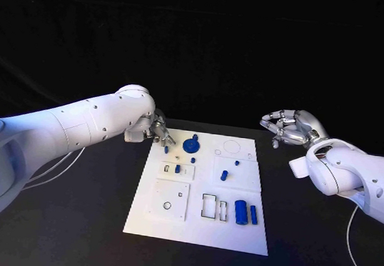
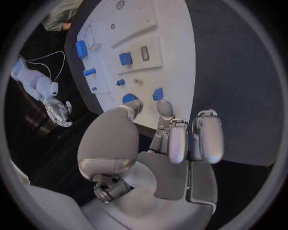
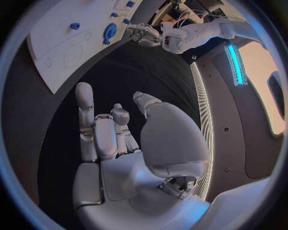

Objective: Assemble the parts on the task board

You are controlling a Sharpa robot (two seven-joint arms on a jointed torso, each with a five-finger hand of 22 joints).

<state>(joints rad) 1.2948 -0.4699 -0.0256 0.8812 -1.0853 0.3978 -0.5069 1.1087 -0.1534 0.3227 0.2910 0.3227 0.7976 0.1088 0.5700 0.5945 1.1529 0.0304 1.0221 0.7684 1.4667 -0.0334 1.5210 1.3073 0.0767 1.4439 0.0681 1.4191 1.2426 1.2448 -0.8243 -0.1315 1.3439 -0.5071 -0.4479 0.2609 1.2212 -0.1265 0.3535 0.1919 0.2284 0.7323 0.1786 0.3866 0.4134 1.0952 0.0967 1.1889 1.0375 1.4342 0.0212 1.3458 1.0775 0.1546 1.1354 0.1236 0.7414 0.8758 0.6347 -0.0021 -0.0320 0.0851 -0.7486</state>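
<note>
- Head view: the white task board (image 1: 198, 224) lies flat in the middle of the black tabletop (image 1: 309, 244). Small blue parts sit on it: a round disc-like part (image 1: 191, 145) near the far edge, a tiny piece (image 1: 168, 148) beside it at the far left corner, two cylinders lying on their sides near the right edge, and small pegs (image 1: 225, 174) mid-board.
- These parts look like rigid, light plastic. My judgement is they will not deform but could skid or tip on the smooth plate. A fingertip pinch across the sides, or across the rim of the disc, seems the sensible hold.
- The left hand (image 1: 159, 132) hovers at the board's far left corner, just beside the tiny piece. In the left wrist view its fingers (image 2: 207, 136) are apart and hold nothing.
- The right hand (image 1: 289, 127) is raised off the board to its far right, well apart from any part, fingers loosely curled and holding nothing.
</note>
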